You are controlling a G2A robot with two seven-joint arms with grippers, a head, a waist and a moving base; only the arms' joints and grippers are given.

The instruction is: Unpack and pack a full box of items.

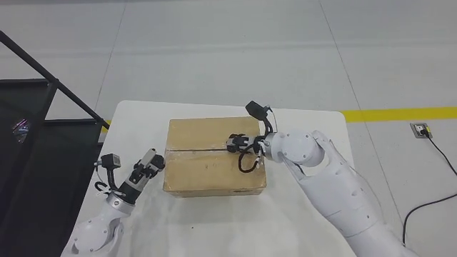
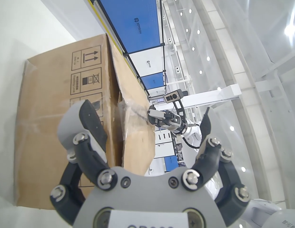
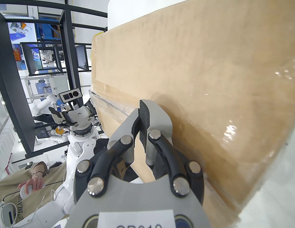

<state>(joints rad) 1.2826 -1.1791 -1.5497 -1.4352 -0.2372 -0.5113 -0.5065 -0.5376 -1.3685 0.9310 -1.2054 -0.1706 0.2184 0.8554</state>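
Resting my pinched-together right gripper [image 1: 235,143] on the box [image 1: 207,168] at its taped seam [image 1: 203,149], likely to split it, I hold my left gripper [image 1: 152,160] wide alongside.

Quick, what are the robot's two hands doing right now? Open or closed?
Left gripper: open, holding nothing, beside the box.
Right gripper: shut, over the box top, nothing seen between its pads.

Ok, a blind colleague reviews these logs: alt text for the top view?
A closed cardboard box sits on a white table. The right gripper, shut, is at the box's top seam; the left gripper, open, is beside the box.
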